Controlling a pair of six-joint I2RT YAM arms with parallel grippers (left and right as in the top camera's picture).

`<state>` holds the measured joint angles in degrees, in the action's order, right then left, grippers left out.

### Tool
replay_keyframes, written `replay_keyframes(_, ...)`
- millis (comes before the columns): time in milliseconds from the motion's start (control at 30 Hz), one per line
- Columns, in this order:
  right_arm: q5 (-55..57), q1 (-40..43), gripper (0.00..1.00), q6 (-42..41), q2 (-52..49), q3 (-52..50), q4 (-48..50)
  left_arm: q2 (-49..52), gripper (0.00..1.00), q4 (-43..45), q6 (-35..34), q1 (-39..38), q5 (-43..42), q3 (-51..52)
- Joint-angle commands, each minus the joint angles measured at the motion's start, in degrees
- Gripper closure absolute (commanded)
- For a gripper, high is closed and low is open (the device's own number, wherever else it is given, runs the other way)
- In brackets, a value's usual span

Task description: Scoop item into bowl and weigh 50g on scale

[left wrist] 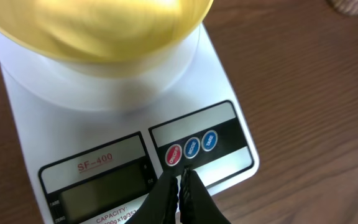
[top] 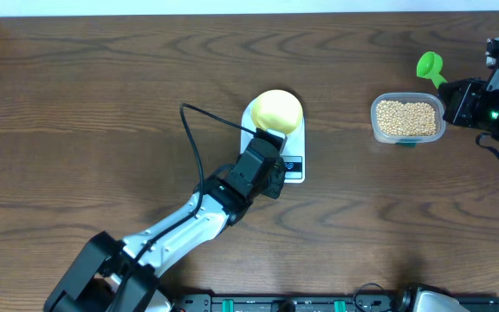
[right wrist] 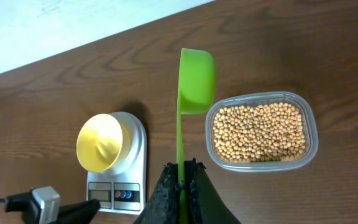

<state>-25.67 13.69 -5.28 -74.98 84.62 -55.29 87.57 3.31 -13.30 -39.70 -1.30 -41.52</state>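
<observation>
To start the scale, left tool, pressed together, needed to press red button at 6 o'clock of bowl; right tool pinched scoop.

The empty yellow bowl sat upright on the white scale mid-worktop. The tan beans filled a clear tub well to my right.

Open gap between scale and tub, left arm covers scale's front
</observation>
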Motion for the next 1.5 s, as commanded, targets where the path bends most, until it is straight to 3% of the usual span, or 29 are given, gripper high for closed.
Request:
replay_keyframes(0,0.0,-0.3,0.99,-0.2,0.0,-0.1,0.6,1.8,0.93,1.0,1.3,0.0,0.7,0.2)
replay_keyframes(633,0.0,-0.3,0.99,-0.2,0.0,-0.1,0.7,7.9,0.93,8.5,1.5,0.0,0.5,0.2)
replay_keyframes(1467,0.1,-0.3,0.99,-0.2,0.0,-0.1,0.9,10.9,0.93,9.9,3.4,0.2,2.1,0.2)
